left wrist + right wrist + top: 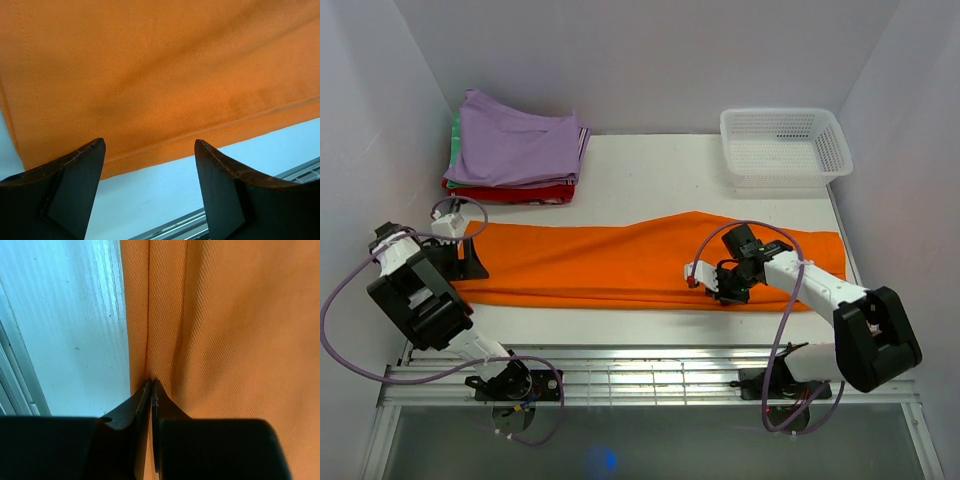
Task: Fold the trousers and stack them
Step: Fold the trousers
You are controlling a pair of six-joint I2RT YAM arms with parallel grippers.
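The orange trousers lie spread lengthwise across the white tabletop, reaching from its left side almost to its right edge. They lie nearer the near edge than the far one. The cloth is mostly flat, with a low ridge running along the middle right, and the far edge bulges towards the far side there.

The left gripper sits over the left end of the trousers, at the near left corner. From its wrist camera the left gripper has its two dark fingers spread well apart. The trousers fill the view beyond them, and the hem crosses between the tips with bare tabletop on the near side. Whether the tips touch the cloth I cannot tell.

The right gripper is down on the right half of the garment, close to its near edge. In its own view the right gripper has its fingers pressed together, pinching a raised fold of the trousers right at the hem, with tabletop just beside it.

In the far left corner stands a stack of folded garments, lilac on top with red and green beneath, apart from the trousers. A white basket sits in the far right corner
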